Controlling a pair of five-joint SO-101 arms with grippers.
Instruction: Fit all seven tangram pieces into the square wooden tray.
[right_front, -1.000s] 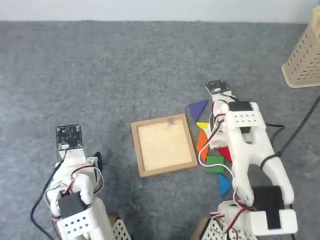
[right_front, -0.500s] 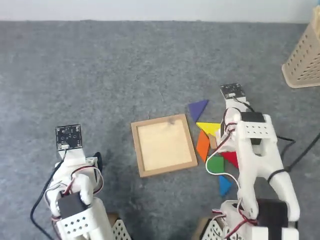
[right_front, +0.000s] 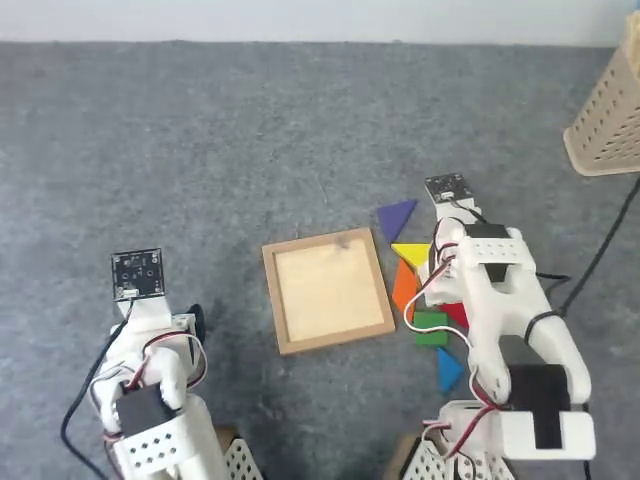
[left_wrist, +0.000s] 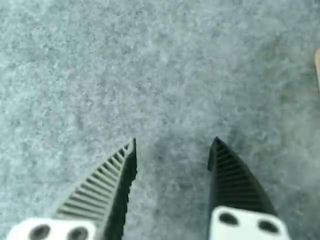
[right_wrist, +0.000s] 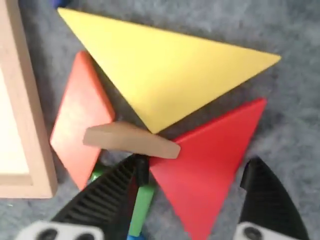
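On the grey carpet (right_front: 200, 140) between the two arms lies the square wooden tray (right_front: 276, 300), its bare pale floor showing. The tangram pieces are all out on the carpet, bunched just beside the tray on the right arm's side. There is a purple triangle (right_front: 397, 215) farthest from the arms, then a large yellow triangle (right_front: 410, 253) and an orange parallelogram (right_front: 404, 285) right next to the tray's rim. Then come a green square (right_front: 431, 328), a red triangle (right_front: 457, 313) and, nearest the arm's base, a small blue triangle (right_front: 449, 368).

In the right wrist view, a small tan wooden piece (right_wrist: 131, 141) rests where yellow, orange and red meet. The right gripper (right_wrist: 195, 165) hangs low over the cluster with its jaws wide apart, gripping nothing, and the red triangle lies between them. The left gripper (left_wrist: 173, 145) is also spread open with nothing in it, over bare carpet well apart from the tray. A beige slatted basket (right_front: 605, 110) stands at the far edge.
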